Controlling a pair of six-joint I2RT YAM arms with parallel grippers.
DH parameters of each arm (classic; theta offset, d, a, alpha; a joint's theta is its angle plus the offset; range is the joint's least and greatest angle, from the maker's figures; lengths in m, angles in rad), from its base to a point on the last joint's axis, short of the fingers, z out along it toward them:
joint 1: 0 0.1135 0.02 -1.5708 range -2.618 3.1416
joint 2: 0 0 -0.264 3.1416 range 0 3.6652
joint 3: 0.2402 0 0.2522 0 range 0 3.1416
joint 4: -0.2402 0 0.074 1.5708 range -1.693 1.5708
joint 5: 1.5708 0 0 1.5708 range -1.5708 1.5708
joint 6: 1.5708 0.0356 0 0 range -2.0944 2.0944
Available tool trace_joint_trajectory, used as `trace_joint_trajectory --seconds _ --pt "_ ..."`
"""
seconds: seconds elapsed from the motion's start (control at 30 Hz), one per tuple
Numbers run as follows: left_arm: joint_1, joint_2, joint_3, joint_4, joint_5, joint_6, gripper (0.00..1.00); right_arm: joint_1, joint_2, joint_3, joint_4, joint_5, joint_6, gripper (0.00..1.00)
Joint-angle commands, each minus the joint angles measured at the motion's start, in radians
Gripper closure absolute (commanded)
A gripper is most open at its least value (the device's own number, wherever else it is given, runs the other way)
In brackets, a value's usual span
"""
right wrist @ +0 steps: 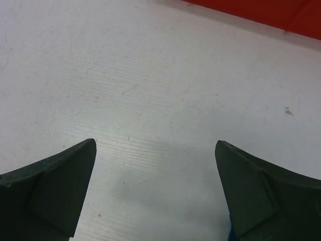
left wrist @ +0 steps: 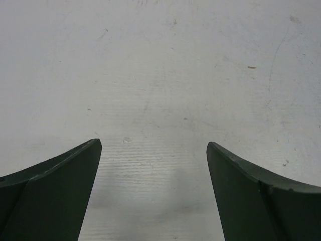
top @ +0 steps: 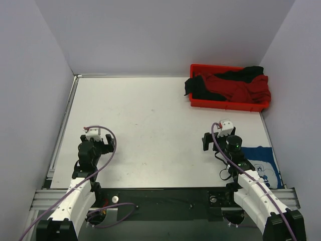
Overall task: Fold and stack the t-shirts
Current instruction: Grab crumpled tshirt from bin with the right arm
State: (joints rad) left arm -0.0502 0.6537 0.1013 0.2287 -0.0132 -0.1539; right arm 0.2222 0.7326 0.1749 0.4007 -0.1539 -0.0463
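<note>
A dark red t-shirt (top: 241, 88) and a black t-shirt (top: 204, 90) lie crumpled together in the red plastic tray (top: 225, 105) at the back right. A blue t-shirt with a white print (top: 263, 165) lies flat at the near right table edge, partly under my right arm. My left gripper (top: 99, 141) is open and empty over bare table at the near left; it also shows in the left wrist view (left wrist: 154, 145). My right gripper (top: 214, 136) is open and empty, just left of the blue shirt; it also shows in the right wrist view (right wrist: 155, 145).
The white table (top: 150, 125) is bounded by grey walls at the back and on both sides. The tray's red edge shows at the top of the right wrist view (right wrist: 261, 12). A black strip with the arm bases runs along the near edge.
</note>
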Motion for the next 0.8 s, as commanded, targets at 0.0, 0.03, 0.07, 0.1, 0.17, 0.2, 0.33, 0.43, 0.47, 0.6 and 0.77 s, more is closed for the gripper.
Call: trace_joint_trajectory --seconds 0.0,0.03,0.07,0.1,0.17,0.2,0.33,0.43,0.47,0.6,0.77 --pt "0.007 -0.011 0.041 0.031 0.199 0.327 0.03 -0.032 -0.032 0.083 0.049 0.12 0.199 0.0" --pt "0.007 -0.012 0.061 -0.02 0.358 0.455 0.03 -0.052 -0.027 0.151 -0.012 0.141 0.286 0.0" --pt "0.007 -0.012 0.072 -0.031 0.39 0.477 0.03 -0.069 -0.019 0.182 -0.023 0.123 0.318 0.0" --pt "0.006 -0.006 0.078 -0.019 0.384 0.476 0.03 -0.117 0.025 0.271 -0.06 0.034 0.332 0.0" --pt "0.006 0.021 0.115 -0.028 0.348 0.45 0.03 -0.19 0.135 0.456 -0.179 -0.053 0.359 0.0" --pt "0.006 0.044 0.154 -0.041 0.316 0.398 0.03 -0.207 0.178 0.541 -0.301 -0.05 0.364 0.0" --pt "0.013 0.17 0.3 -0.178 0.333 0.214 0.03 -0.322 0.523 1.013 -0.644 0.034 0.335 0.07" --pt "0.01 0.196 0.328 -0.187 0.485 0.084 0.03 -0.382 0.818 1.358 -0.795 0.205 0.404 0.15" --pt "0.009 0.202 0.322 -0.174 0.522 0.047 0.03 -0.406 0.931 1.421 -0.833 0.233 0.433 0.16" --pt "0.016 0.236 0.319 -0.118 0.5 -0.013 0.04 -0.461 1.26 1.81 -0.948 0.247 0.49 0.24" --pt "0.035 0.302 0.362 -0.187 0.453 0.096 0.04 -0.471 1.562 2.127 -0.988 0.271 0.458 0.24"
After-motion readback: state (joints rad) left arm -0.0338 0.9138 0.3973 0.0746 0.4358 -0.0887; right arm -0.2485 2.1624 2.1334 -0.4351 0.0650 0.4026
